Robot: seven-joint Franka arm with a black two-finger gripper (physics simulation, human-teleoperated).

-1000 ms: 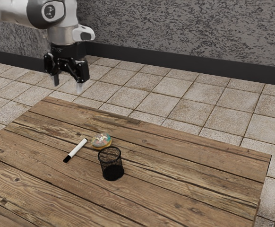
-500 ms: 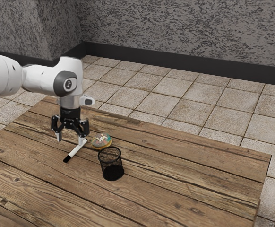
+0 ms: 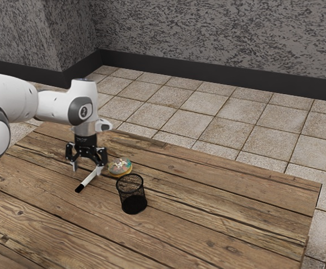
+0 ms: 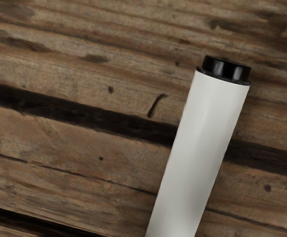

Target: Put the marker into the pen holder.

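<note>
Mottled grey wall [image 3: 219, 45], dark skirting and pale square floor tiles [image 3: 208, 115] are forming the background. Black two-finger gripper [image 3: 88, 167], left of centre in the exterior view: pointing downward, its fingers standing wide apart, holding nothing. White cylindrical marker with black ends [image 3: 88, 180]: lying aslant on the table below the gripper, its upper-right end meeting the outline of one finger; contact, uncertain. Handling, as judged: light, stiff, smooth, apt to roll or slip, hardly fragile; the white barrel [image 4: 197, 148] is offering the best hold, squarely across its width near mid-length. Round pastel-topped item, resembling a doughnut [image 3: 120, 166]: resting just beside the marker's upper end. Black wire-mesh pen holder [image 3: 132, 194]: standing upright, right of the marker, mouth facing up. Weathered brown plank table [image 3: 219, 224]: supporting all three, filling the lower frame.
</note>
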